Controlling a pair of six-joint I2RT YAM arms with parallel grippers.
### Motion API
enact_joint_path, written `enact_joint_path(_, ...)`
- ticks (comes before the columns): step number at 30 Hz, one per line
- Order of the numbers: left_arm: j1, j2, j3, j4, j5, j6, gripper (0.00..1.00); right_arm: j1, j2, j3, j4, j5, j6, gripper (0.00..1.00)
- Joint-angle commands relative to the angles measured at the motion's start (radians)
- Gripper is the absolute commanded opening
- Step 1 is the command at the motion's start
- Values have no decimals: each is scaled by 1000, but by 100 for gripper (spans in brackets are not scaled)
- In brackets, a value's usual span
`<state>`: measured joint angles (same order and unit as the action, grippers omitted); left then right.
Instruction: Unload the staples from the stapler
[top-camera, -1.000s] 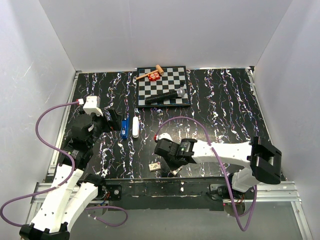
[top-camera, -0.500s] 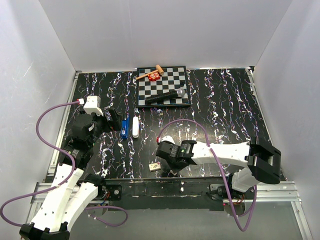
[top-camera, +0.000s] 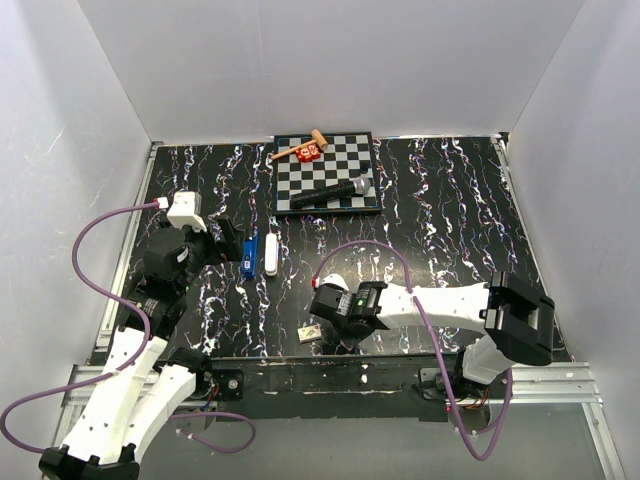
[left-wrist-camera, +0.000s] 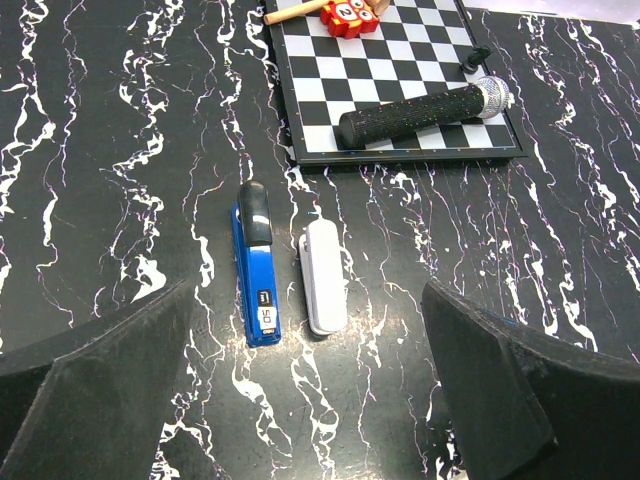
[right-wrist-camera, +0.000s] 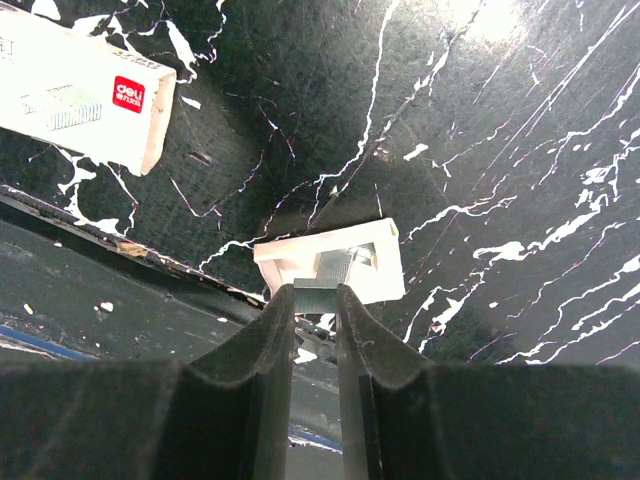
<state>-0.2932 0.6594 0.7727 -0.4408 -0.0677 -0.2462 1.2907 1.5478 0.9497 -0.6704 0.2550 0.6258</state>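
Note:
The blue stapler (left-wrist-camera: 256, 270) with a black end lies flat on the black marbled table, also in the top view (top-camera: 249, 256). My left gripper (left-wrist-camera: 308, 300) is open and empty, just near of it, in the top view (top-camera: 228, 240) to its left. My right gripper (right-wrist-camera: 316, 300) is shut on a short grey strip of staples (right-wrist-camera: 316, 295), held at the edge of a small white open tray (right-wrist-camera: 345, 262) with more staples in it. In the top view it (top-camera: 345, 338) is low at the table's near edge.
A white object (left-wrist-camera: 323, 275) lies right beside the stapler. A white staple box (right-wrist-camera: 85, 90) lies left of the tray, also in the top view (top-camera: 311, 332). A chessboard (top-camera: 300, 185) at the back carries a black microphone (top-camera: 335, 192) and small red and wooden pieces (top-camera: 305, 150).
My right gripper has moved a little toward the table's near edge and its arm has drawn in to the left. The left arm, stapler and white object have not moved.

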Motion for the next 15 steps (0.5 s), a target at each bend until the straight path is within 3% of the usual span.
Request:
enact_joint_path(1, -3, -7, 5, 2, 3, 2, 98, 4, 8, 11, 14, 4, 11, 23)
enact_joint_path(15, -3, -7, 4, 1, 8, 2, 98, 4, 9, 20, 9, 10, 5, 34)
